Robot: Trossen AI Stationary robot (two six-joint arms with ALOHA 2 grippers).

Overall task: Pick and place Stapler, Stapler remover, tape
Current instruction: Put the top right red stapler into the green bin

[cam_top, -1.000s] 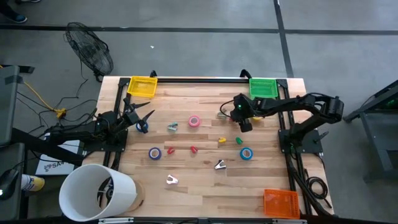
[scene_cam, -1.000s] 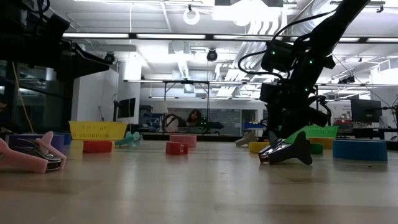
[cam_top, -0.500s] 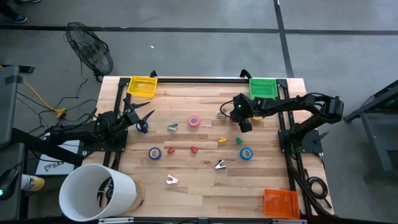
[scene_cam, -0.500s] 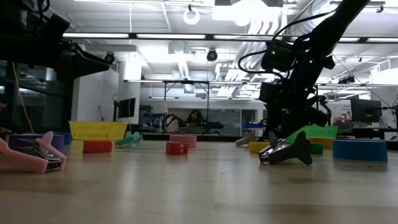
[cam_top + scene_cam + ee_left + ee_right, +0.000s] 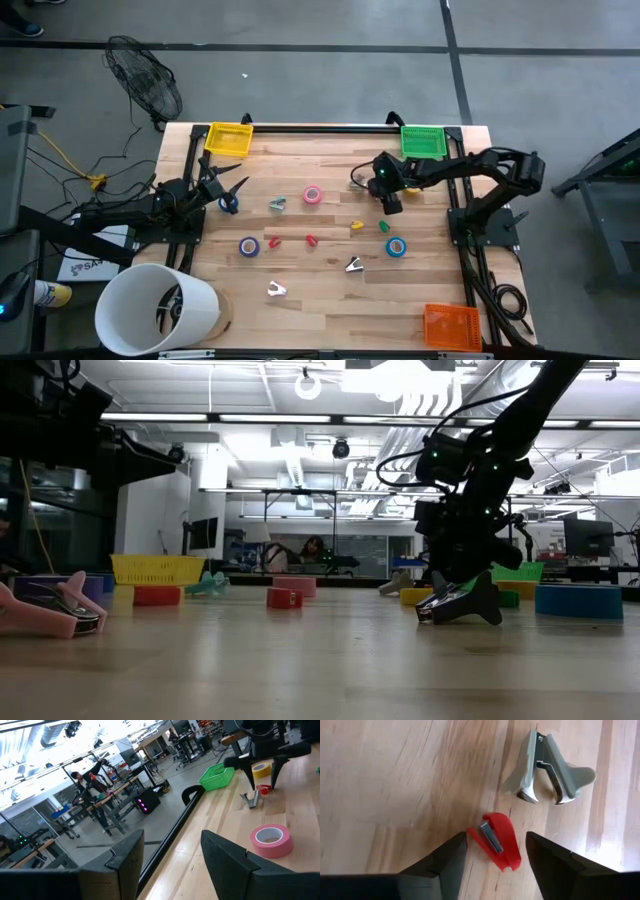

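1. Right gripper (image 5: pixel 492 857): fingers spread, poised above a small red stapler (image 5: pixel 497 840) lying on the table (image 5: pixel 320 300).
2. Grey staple remover (image 5: pixel 547 767): just beside the stapler.
3. Left gripper (image 5: pixel 172 855): fingers apart, empty, high over the table.

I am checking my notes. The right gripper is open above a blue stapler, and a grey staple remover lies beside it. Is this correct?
Not quite. The right wrist view shows the stapler is red, not blue. The rest holds: the right gripper is open above it, and a grey staple remover lies beside it.
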